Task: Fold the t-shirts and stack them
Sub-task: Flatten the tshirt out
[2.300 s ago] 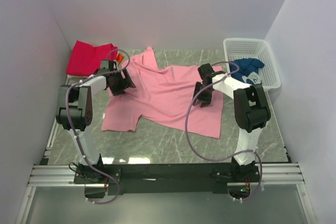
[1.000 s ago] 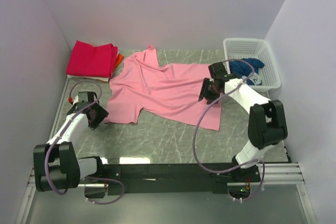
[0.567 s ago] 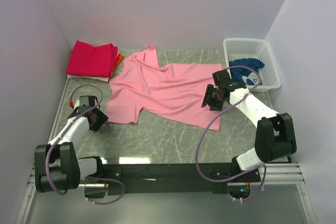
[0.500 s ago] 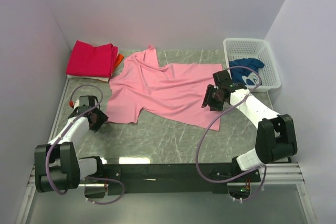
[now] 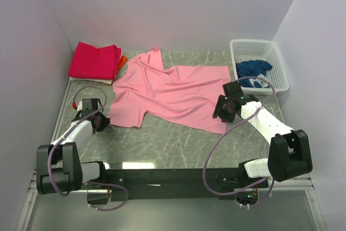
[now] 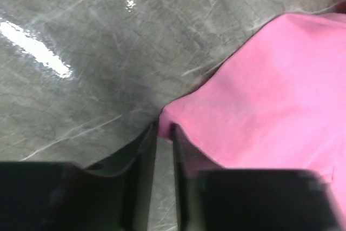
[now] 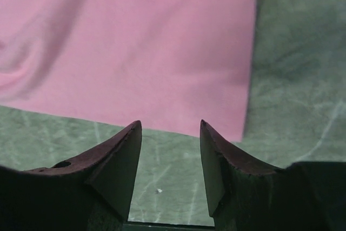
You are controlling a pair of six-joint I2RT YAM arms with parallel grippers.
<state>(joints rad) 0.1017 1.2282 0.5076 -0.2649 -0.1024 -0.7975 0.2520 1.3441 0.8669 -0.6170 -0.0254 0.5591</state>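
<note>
Left wrist: pink t-shirt (image 6: 270, 96) corner between left pincer (image 6: 164, 150) fingers.

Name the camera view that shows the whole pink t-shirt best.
The top external view: the pink t-shirt lies spread across the table in full, sleeves and hem visible. The left wrist view shows only one corner at the left gripper fingers. The right wrist view shows only its hem and a corner beyond the open right gripper.

I see a grey-green marble table (image 5: 173, 139). On it lies a spread pink t-shirt (image 5: 173, 90), a folded red t-shirt (image 5: 94, 60) at the far left corner, and a white basket (image 5: 278, 68) far right.
</note>
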